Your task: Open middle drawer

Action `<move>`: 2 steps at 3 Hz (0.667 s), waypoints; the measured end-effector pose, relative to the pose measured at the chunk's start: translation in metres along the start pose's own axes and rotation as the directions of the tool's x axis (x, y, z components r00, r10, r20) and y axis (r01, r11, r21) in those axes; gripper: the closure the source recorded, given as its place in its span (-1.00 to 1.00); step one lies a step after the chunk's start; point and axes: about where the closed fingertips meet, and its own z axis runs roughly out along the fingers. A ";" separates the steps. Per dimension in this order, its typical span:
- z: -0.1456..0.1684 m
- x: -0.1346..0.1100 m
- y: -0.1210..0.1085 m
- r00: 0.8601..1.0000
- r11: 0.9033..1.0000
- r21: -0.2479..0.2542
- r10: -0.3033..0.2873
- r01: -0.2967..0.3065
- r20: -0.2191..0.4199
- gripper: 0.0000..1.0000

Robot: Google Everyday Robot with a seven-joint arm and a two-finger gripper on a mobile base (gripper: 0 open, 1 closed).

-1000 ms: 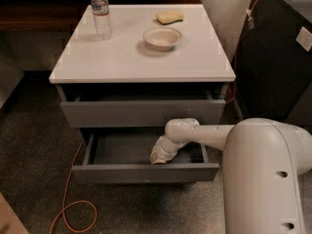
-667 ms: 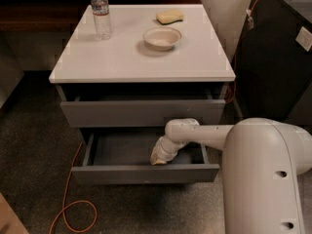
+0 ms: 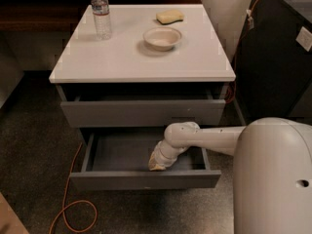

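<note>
The middle drawer (image 3: 145,180) is the lower of the two dark-grey drawers in view. It is pulled well out and shows a plain grey tray (image 3: 122,152) with nothing in it. My gripper (image 3: 157,164) reaches down into the tray from the right and sits just behind the front panel, near its middle. My white arm (image 3: 209,138) runs from the lower right across the drawer's right side. Any drawer below this one is hidden.
The upper drawer (image 3: 142,113) stands slightly out under the white top (image 3: 117,57). A water bottle (image 3: 101,11), a bowl (image 3: 162,37) and a yellow sponge (image 3: 170,16) sit on the top. An orange cable (image 3: 73,213) loops on the floor at left. A dark cabinet (image 3: 278,57) stands at right.
The middle drawer has slid slightly further out toward me, and the gripper has moved with it. Nothing else has moved.
</note>
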 end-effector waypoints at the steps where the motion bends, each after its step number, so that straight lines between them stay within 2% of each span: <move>1: -0.005 -0.012 0.022 1.000 1.000 -0.018 -0.004 0.004 0.008 1.00; 2: -0.004 -0.021 0.046 1.000 0.999 -0.043 -0.005 0.006 0.008 1.00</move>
